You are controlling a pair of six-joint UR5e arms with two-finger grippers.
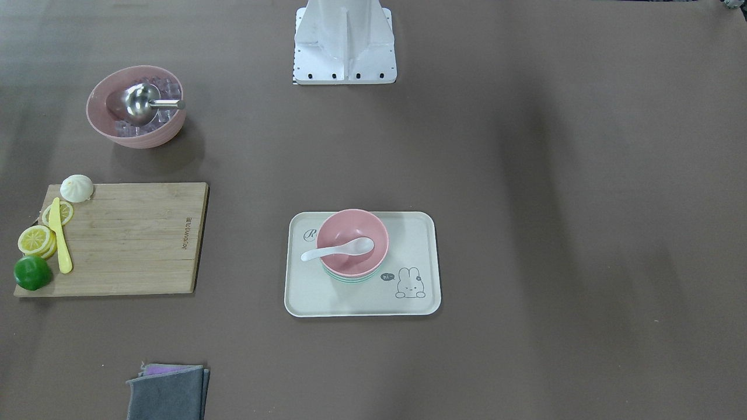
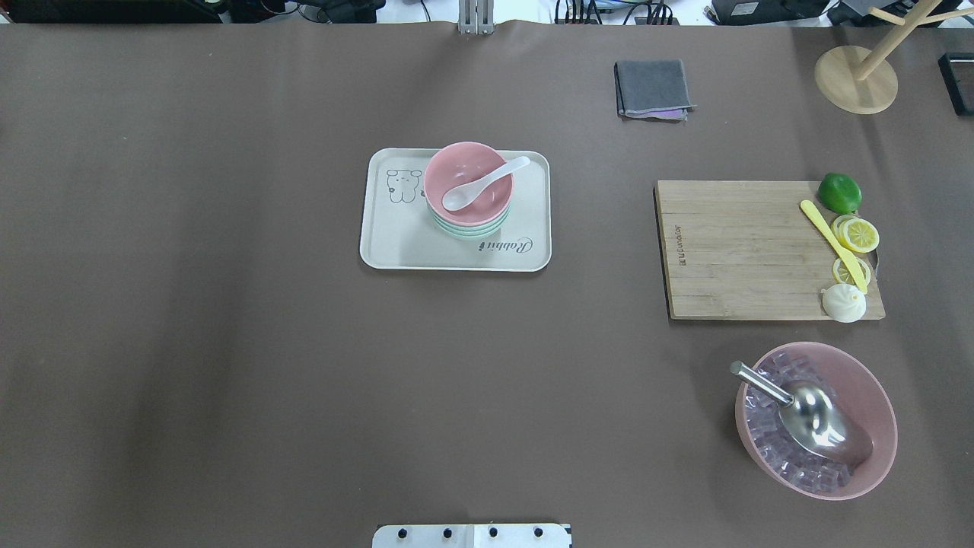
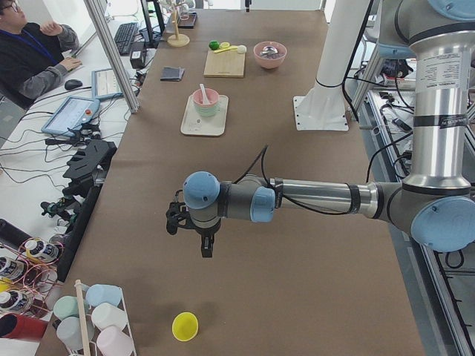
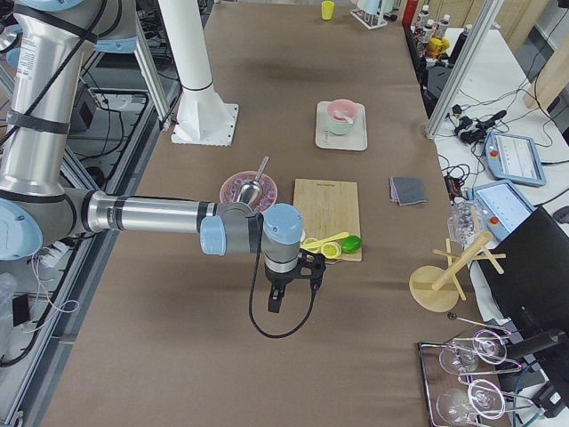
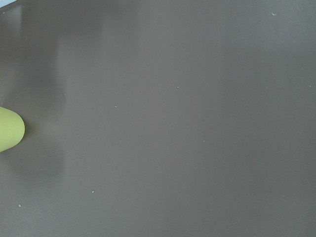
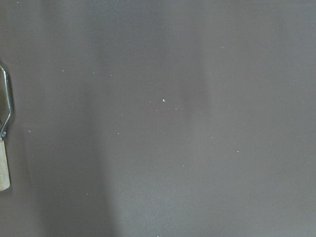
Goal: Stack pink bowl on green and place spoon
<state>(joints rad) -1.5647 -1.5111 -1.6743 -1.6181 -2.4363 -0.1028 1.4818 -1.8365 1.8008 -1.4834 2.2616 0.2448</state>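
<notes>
Resting in the pink bowl [image 1: 350, 224] atop the green bowl [image 1: 350, 280], the spoon [image 1: 341, 249] looks light, stiff and slick; best pinched mid-handle. Whether the left end effector [image 3: 199, 236] or the right end effector [image 4: 283, 289] is spread, I cannot tell.

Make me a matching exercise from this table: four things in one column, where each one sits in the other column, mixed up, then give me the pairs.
Things
1. white spoon
2. metal scoop
3. yellow knife
4. grey cloth

Places
A. on the wooden board
B. straight on the table, by itself
C. in the pink bowl on the tray
D. in the bowl of ice cubes

Pairs: 1-C, 2-D, 3-A, 4-B
</notes>
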